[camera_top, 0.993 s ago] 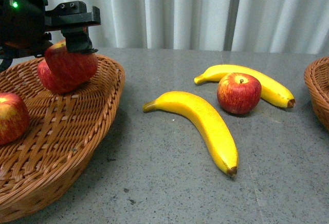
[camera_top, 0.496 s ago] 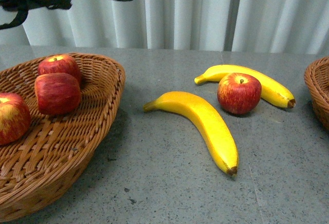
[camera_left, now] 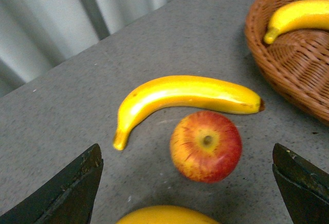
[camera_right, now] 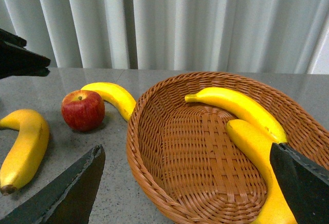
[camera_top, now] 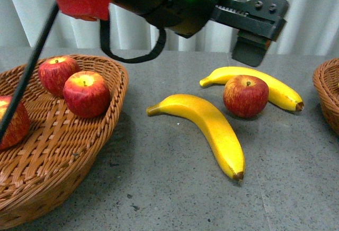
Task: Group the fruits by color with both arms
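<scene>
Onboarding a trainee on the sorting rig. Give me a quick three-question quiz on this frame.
1. How many apples lie in the left basket?
2. True or false: the right basket holds two bananas.
3. The left gripper hovers over: A) the table apple B) a banana C) the left basket.
Key: 1 three; 2 true; 3 A.
</scene>
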{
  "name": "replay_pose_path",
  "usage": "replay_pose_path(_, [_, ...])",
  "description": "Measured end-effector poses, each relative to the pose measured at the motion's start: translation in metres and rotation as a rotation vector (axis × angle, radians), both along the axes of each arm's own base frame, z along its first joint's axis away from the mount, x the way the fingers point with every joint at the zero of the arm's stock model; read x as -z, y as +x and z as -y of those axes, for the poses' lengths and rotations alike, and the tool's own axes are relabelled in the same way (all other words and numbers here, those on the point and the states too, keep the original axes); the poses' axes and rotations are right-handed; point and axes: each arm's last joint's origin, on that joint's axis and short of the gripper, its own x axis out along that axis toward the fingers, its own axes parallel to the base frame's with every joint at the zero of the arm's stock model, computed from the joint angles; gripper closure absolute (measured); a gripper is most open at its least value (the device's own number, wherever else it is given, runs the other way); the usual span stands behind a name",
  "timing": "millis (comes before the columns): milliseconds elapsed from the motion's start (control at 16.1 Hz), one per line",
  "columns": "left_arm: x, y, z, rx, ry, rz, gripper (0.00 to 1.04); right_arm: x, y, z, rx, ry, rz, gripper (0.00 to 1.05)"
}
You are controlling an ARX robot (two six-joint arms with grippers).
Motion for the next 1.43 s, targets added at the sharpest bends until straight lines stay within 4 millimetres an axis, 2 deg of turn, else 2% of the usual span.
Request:
replay_pose_path(124, [0.016, 0.003, 0.016, 0.049, 0.023, -0.018, 0.07, 0.0, 0.0, 0.0, 0.0, 0.0, 0.0, 0.07])
replay_pose_path(310, [0.048, 0.009, 0.025, 0.081, 0.051, -0.058, 0.07, 0.0, 0.0, 0.0, 0.0, 0.0, 0.0, 0.07])
replay_pose_path(558, [0.047, 0.017, 0.041, 0.109, 0.007, -0.026, 0.07, 0.0, 0.0, 0.0, 0.0, 0.0, 0.0, 0.07])
replay_pose_path(683, [0.06, 0.021, 0.045, 0.103, 0.025, -0.045, 0.07, 0.0, 0.0, 0.0, 0.0, 0.0, 0.0, 0.07])
replay_pose_path(807, [0.071, 0.026, 0.044, 0.072, 0.048, -0.055, 0.07, 0.0, 0.0, 0.0, 0.0, 0.0, 0.0, 0.07])
replay_pose_path(1055, [0.073, 0.034, 0.039, 0.049, 0.049, -0.04, 0.07, 0.0, 0.0, 0.0, 0.0, 0.0, 0.0, 0.07])
replay_pose_path(1427, [0.084, 0.039, 0.043, 0.059, 0.049, -0.063, 0.07, 0.0, 0.0, 0.0, 0.0, 0.0, 0.0, 0.07])
